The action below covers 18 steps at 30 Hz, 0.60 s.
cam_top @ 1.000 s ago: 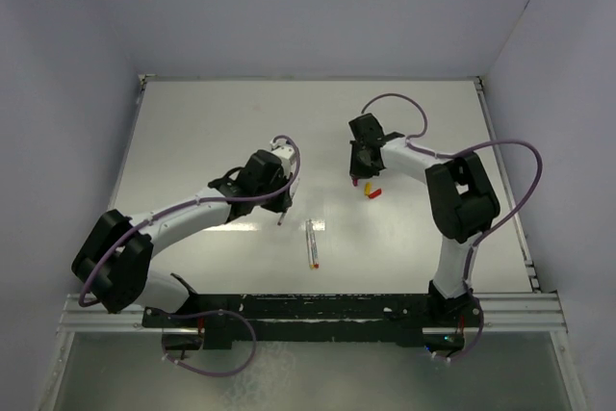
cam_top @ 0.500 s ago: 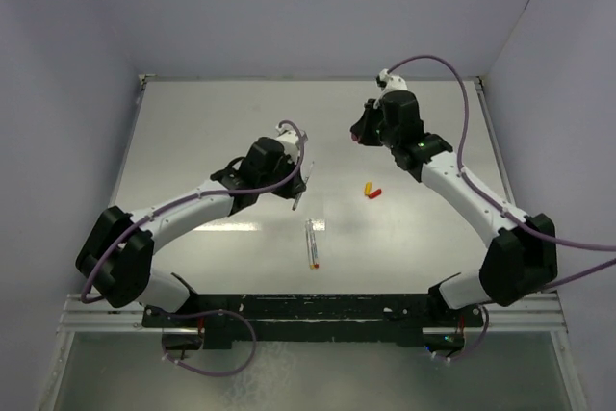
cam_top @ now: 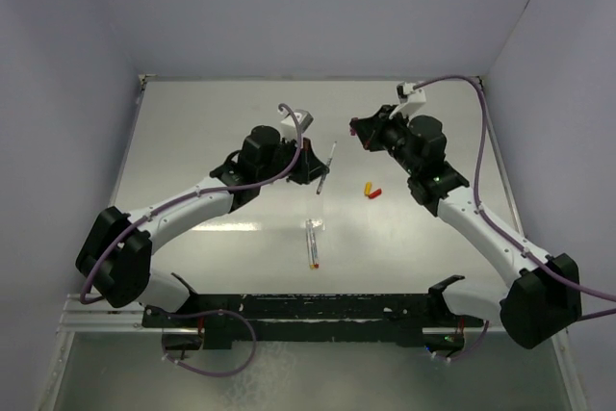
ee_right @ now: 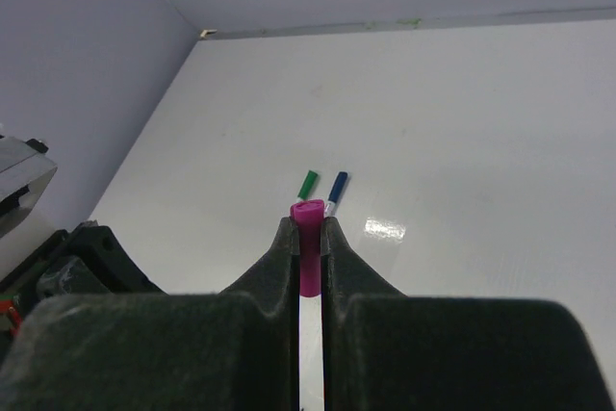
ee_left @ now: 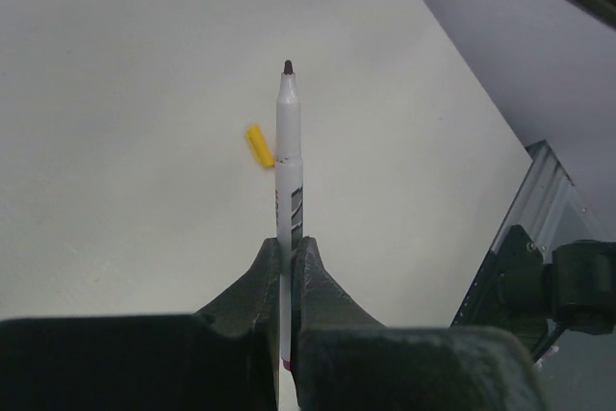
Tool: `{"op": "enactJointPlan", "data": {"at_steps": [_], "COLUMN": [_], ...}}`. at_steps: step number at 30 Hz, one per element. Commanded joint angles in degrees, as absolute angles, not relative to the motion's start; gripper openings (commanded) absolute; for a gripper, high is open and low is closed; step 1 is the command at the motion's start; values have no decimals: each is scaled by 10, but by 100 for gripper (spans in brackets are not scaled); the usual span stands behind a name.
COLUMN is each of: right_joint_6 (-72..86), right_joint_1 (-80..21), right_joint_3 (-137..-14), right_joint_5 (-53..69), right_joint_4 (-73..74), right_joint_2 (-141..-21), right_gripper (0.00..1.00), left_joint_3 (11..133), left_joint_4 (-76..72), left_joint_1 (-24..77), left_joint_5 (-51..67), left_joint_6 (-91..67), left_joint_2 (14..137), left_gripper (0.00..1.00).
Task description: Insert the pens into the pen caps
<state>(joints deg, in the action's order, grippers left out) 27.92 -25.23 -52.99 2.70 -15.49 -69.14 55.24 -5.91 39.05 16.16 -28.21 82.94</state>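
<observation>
left fingers [ee_left: 262, 281] pinched on a thin white-grey marker pen [ee_left: 289, 161], right fingers [ee_right: 274, 269] clamping a small magenta plastic cap [ee_right: 309, 238]

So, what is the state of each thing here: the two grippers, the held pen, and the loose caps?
left gripper, shut on the thin white-grey marker pen
that pen, uncapped, dark tip bare
right gripper, shut on the magenta capsule-shaped plastic cap
yellow plastic cap, lying loose on the white table
red plastic cap, lying loose beside the yellow one
</observation>
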Motion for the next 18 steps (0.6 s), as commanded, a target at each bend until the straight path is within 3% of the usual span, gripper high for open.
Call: {"op": "enactJointPlan", "data": {"at_steps": [1,10,18], "right_joint_6": [291,316,339], "right_joint_1": [-254,-254,-254], "right_joint_3": [-504,-467,-464], "right_joint_5": [58,57,43], "right_joint_4": [-295,-380,-405], "right_joint_2": [-654,-631,-628], "right_gripper": [0,0,0], "left_joint_3": [571,544,543], "left_joint_4": [-183,-328,-328], "left_joint_1": [387,388,388], "left_joint_5": [219,279,280], "left_joint_6": [-321,-380,-375], "left_joint_2": [816,832,835], "left_gripper": [0,0,0]}}
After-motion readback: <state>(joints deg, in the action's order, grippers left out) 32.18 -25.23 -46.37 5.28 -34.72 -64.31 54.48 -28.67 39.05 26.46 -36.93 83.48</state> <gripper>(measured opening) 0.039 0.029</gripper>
